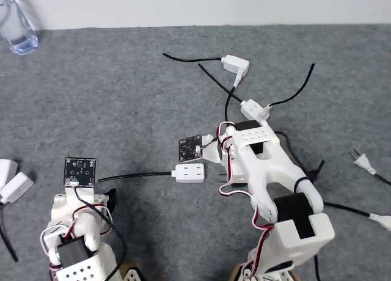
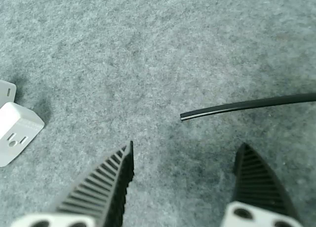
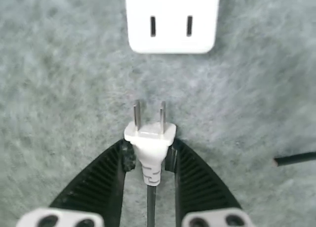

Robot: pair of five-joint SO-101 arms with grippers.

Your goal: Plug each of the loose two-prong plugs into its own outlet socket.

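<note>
My right gripper [image 3: 148, 148] is shut on a white two-prong plug [image 3: 149, 135], gripping its body from both sides. The prongs point at the two slots of a white outlet socket [image 3: 171, 20] a short gap ahead and roughly in line. In the high view this socket [image 1: 189, 172] lies mid-table, just left of the right arm. Its black cord [image 1: 134, 176] runs left toward the left arm. My left gripper [image 2: 187, 147] stands open above bare carpet, with the cut end of the black cord [image 2: 183, 117] lying just beyond its fingertips.
Two white plug-and-socket pieces [image 1: 235, 64] [image 1: 253, 109] with black cords lie behind the right arm. Two loose plugs [image 1: 365, 163] [image 1: 380, 220] lie at the right edge. White outlet blocks [image 1: 15, 186] [image 2: 15, 131] rest at the far left. A clear container [image 1: 18, 30] stands back left.
</note>
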